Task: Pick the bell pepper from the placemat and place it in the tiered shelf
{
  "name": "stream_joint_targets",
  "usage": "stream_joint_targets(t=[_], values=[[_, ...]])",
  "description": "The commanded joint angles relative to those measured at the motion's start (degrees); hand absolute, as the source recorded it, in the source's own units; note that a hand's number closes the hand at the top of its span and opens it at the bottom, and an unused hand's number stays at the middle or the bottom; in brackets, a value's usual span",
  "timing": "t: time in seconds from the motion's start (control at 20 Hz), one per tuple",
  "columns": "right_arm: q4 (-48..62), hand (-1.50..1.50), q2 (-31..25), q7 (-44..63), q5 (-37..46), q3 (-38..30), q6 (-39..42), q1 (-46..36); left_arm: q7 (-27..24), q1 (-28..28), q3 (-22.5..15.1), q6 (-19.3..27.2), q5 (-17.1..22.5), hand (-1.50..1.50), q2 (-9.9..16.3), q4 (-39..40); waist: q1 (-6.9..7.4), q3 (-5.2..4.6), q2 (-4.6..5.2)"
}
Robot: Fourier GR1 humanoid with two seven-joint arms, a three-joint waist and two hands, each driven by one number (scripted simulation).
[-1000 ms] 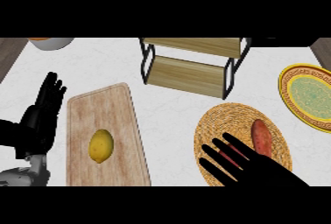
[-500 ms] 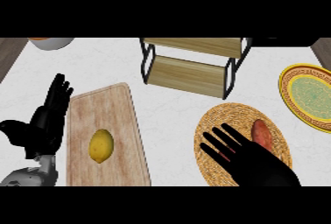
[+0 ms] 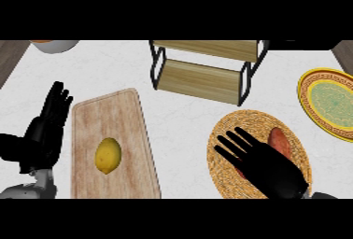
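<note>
The reddish-orange bell pepper (image 3: 278, 140) lies on the round woven straw placemat (image 3: 228, 135), not yet grasped. The right hand (image 3: 265, 164), fingers straight and released, hovers at its seven o'clock. The wooden two-tier shelf (image 3: 203, 70), at eleven o'clock, waits.

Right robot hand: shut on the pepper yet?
No, open. The right robot hand hovers over the placemat, fingers straight; the bell pepper lies uncovered beside them.

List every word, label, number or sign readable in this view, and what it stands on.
None: no writing shows on the cutting board, lemon, woven placemat, tiered shelf or patterned plate; the plate bears only ornament.
</note>
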Motion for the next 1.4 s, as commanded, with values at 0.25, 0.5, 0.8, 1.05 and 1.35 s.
stream_joint_targets(t=[0.25, 0.5, 0.8, 1.05, 1.35], values=[[1.82, -1.50, 4.41, -6.68, 4.04, -4.36, 0.74, 1.92, -1.16, 4.09, 1.99, -2.43, -1.33, 0.00, -1.52, -2.91, 0.02, -0.01, -0.07], [8.34, -1.50, 7.44, -11.85, 8.24, -5.01, -5.68, 4.32, 1.11, -0.02, 2.72, -3.13, -2.90, 0.00, -2.18, -1.06, -0.10, 0.00, -0.01], [16.25, -1.50, 12.45, -11.40, 12.25, -5.02, -3.62, 1.05, 1.25, -5.05, 0.68, 0.24, -6.98, 0.00, -6.25, 3.37, -0.24, 0.00, 0.07], [20.25, 1.50, 11.25, -18.80, 14.28, -7.67, -5.28, -4.95, 4.11, -1.65, 2.24, -2.24, -5.74, 0.00, -4.35, -2.21, 0.27, 0.01, 0.02], [18.23, 1.50, 20.86, -6.08, 20.53, -4.24, -8.76, 2.21, 0.26, -0.38, 4.44, -4.34, -3.58, 0.00, -4.31, 1.04, -0.17, -0.04, -0.01]])
